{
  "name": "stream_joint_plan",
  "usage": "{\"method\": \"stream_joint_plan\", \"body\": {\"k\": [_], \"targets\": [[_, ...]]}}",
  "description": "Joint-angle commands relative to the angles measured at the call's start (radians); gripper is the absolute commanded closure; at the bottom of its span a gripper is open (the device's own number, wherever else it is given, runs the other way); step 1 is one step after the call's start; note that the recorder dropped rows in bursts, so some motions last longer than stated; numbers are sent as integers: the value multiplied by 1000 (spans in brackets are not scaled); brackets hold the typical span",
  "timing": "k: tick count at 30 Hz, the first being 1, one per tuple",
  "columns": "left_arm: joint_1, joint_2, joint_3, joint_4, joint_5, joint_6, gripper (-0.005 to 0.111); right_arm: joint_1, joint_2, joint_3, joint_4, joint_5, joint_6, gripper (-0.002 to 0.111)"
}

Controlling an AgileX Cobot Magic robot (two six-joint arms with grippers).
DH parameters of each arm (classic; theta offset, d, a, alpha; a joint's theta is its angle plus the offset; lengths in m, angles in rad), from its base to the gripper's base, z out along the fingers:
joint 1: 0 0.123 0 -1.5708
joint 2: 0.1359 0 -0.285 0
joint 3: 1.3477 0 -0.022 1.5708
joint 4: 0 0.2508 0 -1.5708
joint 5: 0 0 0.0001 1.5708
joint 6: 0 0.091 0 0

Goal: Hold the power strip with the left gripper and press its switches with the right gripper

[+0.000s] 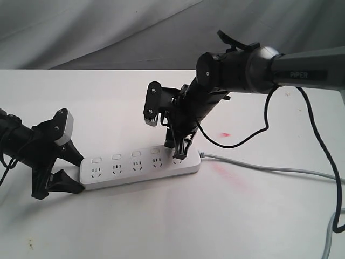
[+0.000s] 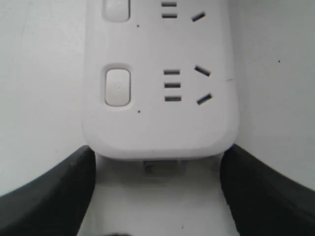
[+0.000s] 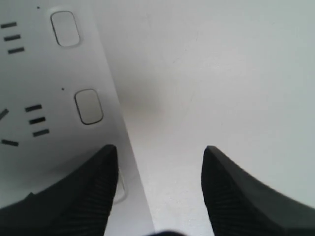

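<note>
Left black 2-jaw gripper point(image 1: 80, 174), mine, sits nearest, jaws closed against both sides of the rounded end of the long flat white plastic power strip point(image 1: 141, 168), which lies on the white table point(image 1: 161, 226). 5 small white rounded-square switches point(image 1: 136, 155) line its far edge. My right black narrow-fingered gripper point(image 3: 160, 148) is spread wide, 1 fingertip over the switch nearest the thin grey cord point(image 1: 259, 167); contact unclear.

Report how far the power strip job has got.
Done: the black left gripper clamps the end of the long white plastic power strip. In hand: the open black right gripper has one finger on the small white switch nearest the grey cord; whether it is pressed down I cannot tell. Remaining, apparently: the other four switches, none with a finger on it.
</note>
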Motion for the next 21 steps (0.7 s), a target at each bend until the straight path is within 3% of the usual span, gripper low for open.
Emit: {"method": "stream_joint_plan", "body": {"k": [1,21], "targets": [[-6,2,-1,-13,4,1,40,-7,-3,7,-3,5,3,59],[-6,2,-1,-13,4,1,40,-9,48,25,-52,59,3,59]]}}
